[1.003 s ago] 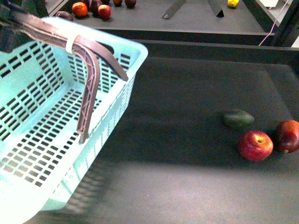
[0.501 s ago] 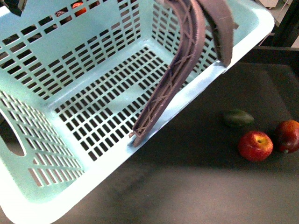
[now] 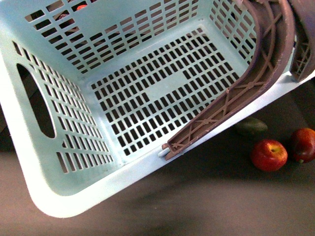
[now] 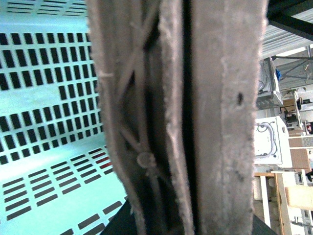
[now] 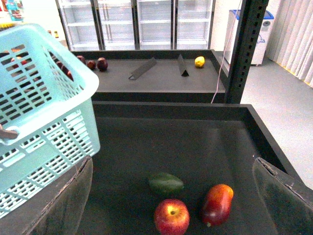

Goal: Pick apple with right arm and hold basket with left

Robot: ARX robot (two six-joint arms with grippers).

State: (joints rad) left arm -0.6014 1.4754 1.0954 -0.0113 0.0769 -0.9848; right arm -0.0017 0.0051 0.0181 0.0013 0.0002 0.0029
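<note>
- One basket [image 3: 74, 199] is tilted over the dark table [image 3: 197, 206] and fills most of the front view. Its slotted floor and walls are bare.
- Two mauve handles [image 3: 231, 101] are folded together. In the left wrist view they lie pressed side by side [image 4: 225, 117], right at the camera.
- The left gripper holds the basket up by its two handles.
- The right gripper [image 5: 172, 164] has its two fingers spread wide, with nothing between them.
- Three fruits lie on the table, clear of the basket:
  - one apple [image 3: 269, 155], bright red;
  - one darker apple [image 3: 303, 144], just beside it;
  - one green fruit [image 3: 251, 126], near it and partly hidden by the basket's rim.
- One yellow fruit [image 5: 199, 61] sits on the back shelf [image 5: 161, 81].
- A coloured sign [image 5: 10, 7] is too blurred to read.
</note>
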